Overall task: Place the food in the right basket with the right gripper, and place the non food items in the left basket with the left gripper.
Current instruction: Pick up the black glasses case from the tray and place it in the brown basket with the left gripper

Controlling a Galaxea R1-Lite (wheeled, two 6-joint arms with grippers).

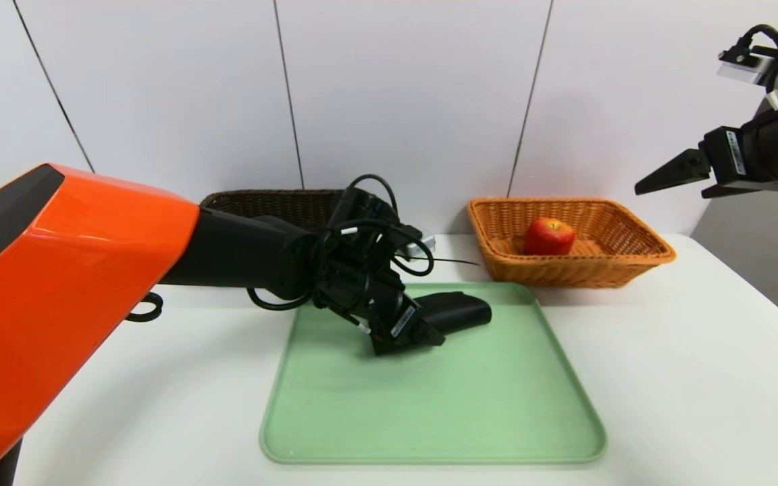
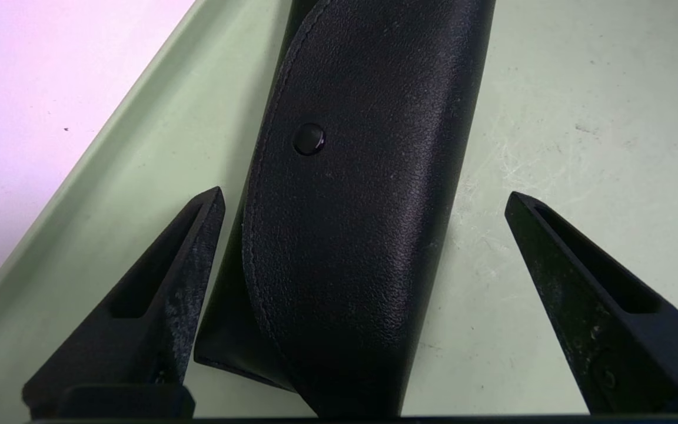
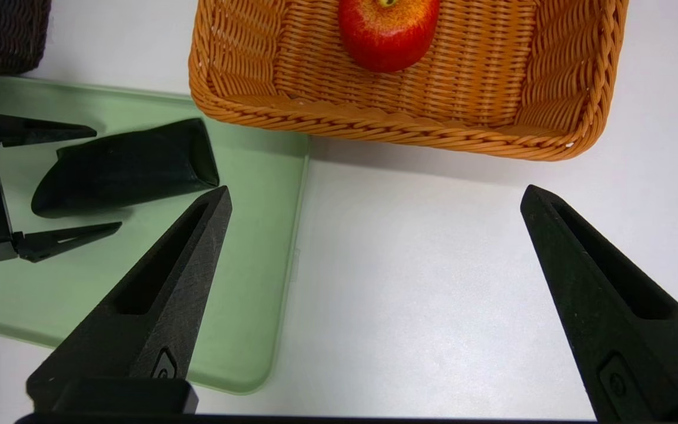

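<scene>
Spreading under everything is the white bench, and on it lies the green tray, with the two baskets behind it against the wall. The left basket, dark brown, is mostly hidden behind the orange-segmented left arm; what lies inside it cannot be seen. The right basket, orange-tan, already holds the apple on its woven floor, so the food half of the job looks finished.

One non-food thing is left on the tray: a black case with a stitched flap and a small snap, lying flat near the tray's far edge. The left gripper is angled down over it, fingers wide apart and straddling one end of the case, one to each side, neither visibly touching it. This reads as the approach before the grasp.

The next move calls for sinking a little lower so the fingers bracket the case's sides, then closing firmly across its width. After that comes a lift clear of the tray rim and a carry back to the dark basket.

The right gripper hangs idle high above the bench near the orange basket, its fingers spread and holding nothing.
</scene>
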